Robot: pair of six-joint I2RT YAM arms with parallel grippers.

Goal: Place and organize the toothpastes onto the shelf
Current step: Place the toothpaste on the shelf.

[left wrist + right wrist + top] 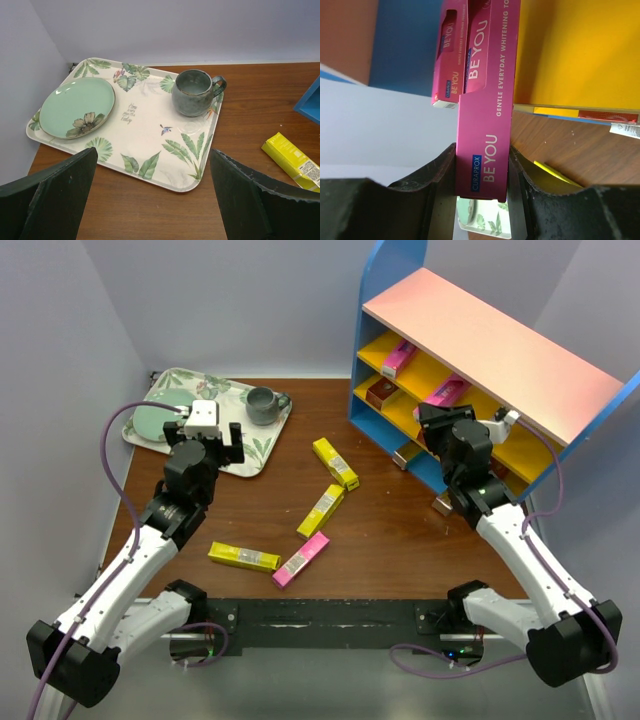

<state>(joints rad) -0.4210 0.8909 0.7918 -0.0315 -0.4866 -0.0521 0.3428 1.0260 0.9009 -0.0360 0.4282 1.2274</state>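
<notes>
At the right rear corner of the table [400, 530] the shelf [480, 370] stands angled, its open front facing bare wood; walls close in on the left, rear and right. At left rear lies a floral tray [145, 125] bearing a green plate [75, 107] and a grey cup [192, 92]. Mid-table, apart from both arms, lie a yellow carton [335, 462], a second yellow carton [321, 511], a third yellow carton [243, 557] and a loose pink carton [301, 560]. The left gripper [152, 152] hangs over the tray's near edge, jaws wide apart and empty. The right gripper [482, 165] clamps the held pink carton [487, 115] at the shelf front, its far end just beside a shelved pink carton [449, 55]
</notes>
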